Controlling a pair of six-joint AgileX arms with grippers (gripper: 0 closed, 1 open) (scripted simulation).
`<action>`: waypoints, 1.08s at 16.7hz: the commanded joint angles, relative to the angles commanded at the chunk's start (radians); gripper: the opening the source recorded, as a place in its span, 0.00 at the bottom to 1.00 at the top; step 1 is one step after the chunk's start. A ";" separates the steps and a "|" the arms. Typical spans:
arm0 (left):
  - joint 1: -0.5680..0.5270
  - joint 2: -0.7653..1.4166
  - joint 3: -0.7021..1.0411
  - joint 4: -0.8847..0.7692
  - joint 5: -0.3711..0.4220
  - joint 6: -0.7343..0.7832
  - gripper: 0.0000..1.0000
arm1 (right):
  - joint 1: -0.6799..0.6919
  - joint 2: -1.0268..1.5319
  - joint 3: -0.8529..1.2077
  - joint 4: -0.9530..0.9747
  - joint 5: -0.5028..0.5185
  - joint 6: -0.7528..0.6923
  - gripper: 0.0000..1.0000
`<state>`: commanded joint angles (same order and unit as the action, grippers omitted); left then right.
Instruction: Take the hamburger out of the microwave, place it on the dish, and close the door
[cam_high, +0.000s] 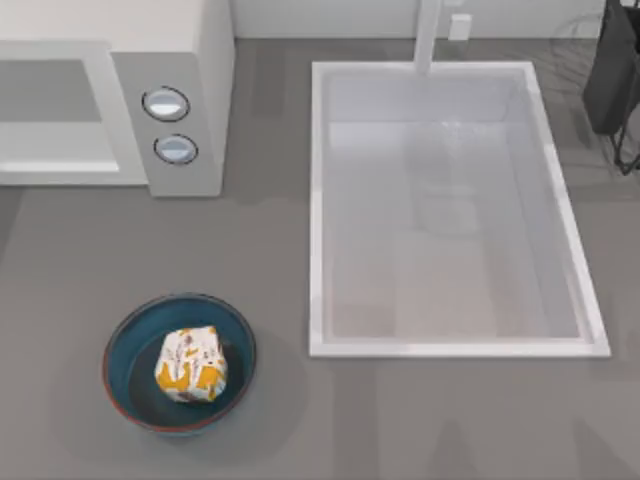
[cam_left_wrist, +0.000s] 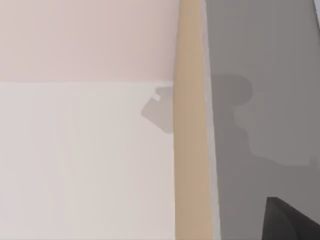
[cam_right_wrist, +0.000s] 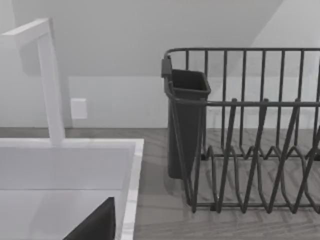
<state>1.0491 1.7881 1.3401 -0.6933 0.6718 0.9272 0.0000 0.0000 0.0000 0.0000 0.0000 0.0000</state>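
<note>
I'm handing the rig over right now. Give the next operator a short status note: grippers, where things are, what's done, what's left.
Grippers: the views do not settle whether either is open or shut.
Hamburger: sitting in the dish, at the table's front left.
Microwave: back left, with the door still open.
Done: burger out and plated.
Left: close the door.
</note>
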 joint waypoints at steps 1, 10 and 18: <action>0.001 0.012 -0.027 0.043 0.000 0.001 0.00 | 0.000 0.000 0.000 0.000 0.000 0.000 1.00; 0.006 0.096 -0.207 0.308 0.004 0.004 0.00 | 0.000 0.000 0.000 0.000 0.000 0.000 1.00; -0.075 -0.046 -0.373 0.386 -0.034 -0.080 0.00 | 0.000 0.000 0.000 0.000 0.000 0.000 1.00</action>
<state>0.9744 1.7421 0.9670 -0.3072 0.6379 0.8474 0.0000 0.0000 0.0000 0.0000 0.0000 0.0000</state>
